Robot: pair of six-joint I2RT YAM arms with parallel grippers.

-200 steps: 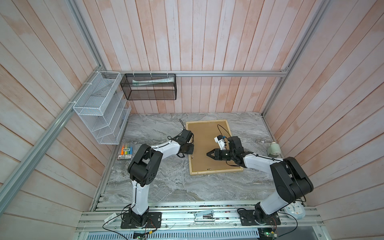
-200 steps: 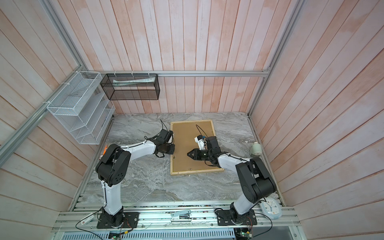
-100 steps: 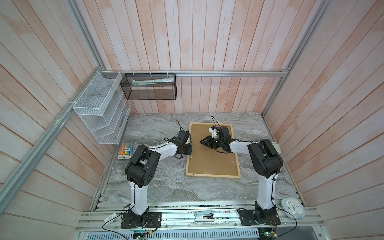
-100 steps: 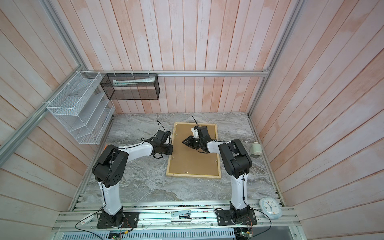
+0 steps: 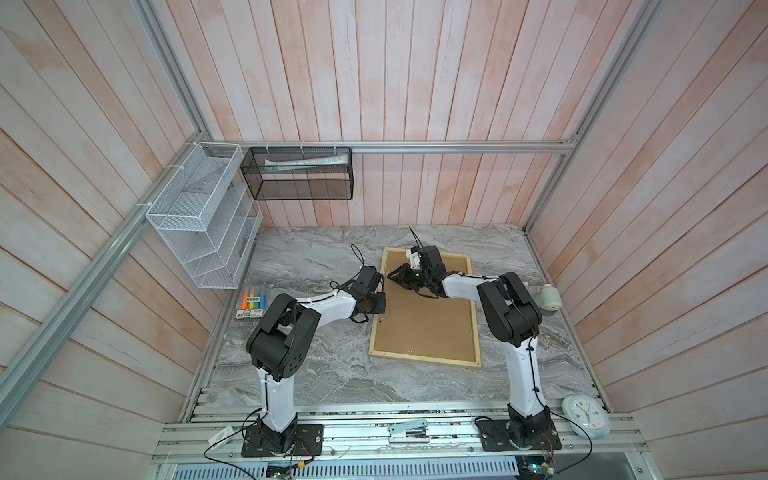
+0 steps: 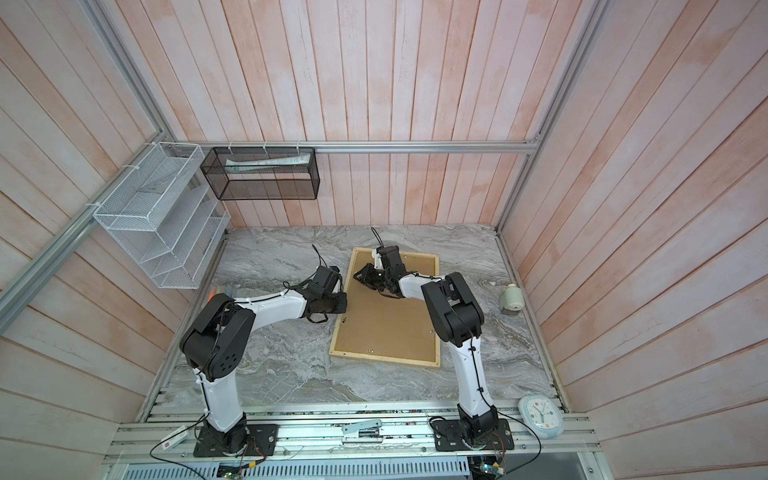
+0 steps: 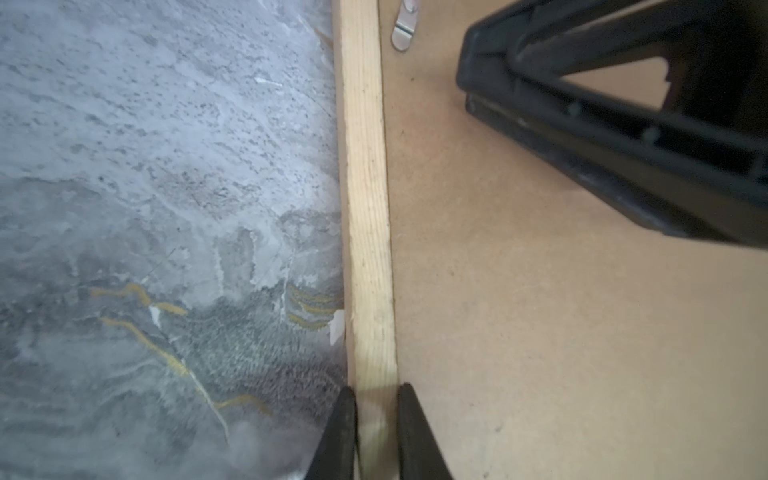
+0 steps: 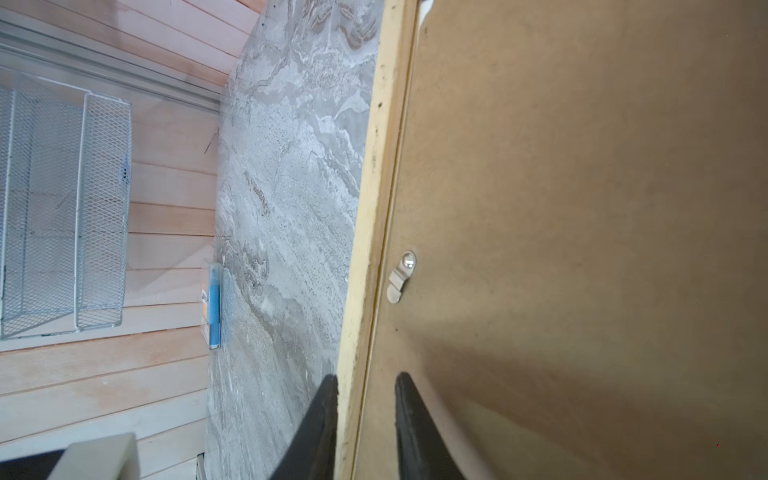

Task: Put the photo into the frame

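Observation:
The frame (image 5: 424, 360) (image 6: 382, 358), thin pale wood, lies back side up on the marble table, with a brown backing board (image 5: 428, 320) filling it. No photo shows in any view. My left gripper (image 5: 379, 306) (image 7: 376, 388) is shut on the frame's left strip (image 7: 365, 166), a finger tight on each side. Farther back on that strip (image 8: 365, 232), my right gripper (image 5: 391, 275) (image 8: 365, 376) stands narrowly open. Its outer finger lies against the wood and its inner finger sits over the board, a gap away. Its black body (image 7: 623, 145) shows in the left wrist view.
A metal turn tab (image 8: 401, 276) sits on the board near the left strip, turned clear of the wood. A marker pack (image 5: 250, 303) lies at the table's left edge, a pale green object (image 5: 548, 297) at the right edge and a clock (image 5: 586, 417) at the front right. Wire racks (image 5: 199, 216) hang on the left wall.
The right gripper swung from the board's middle to the far part of the left strip. The frame turned a little on the table. The left fingers closed in on the strip.

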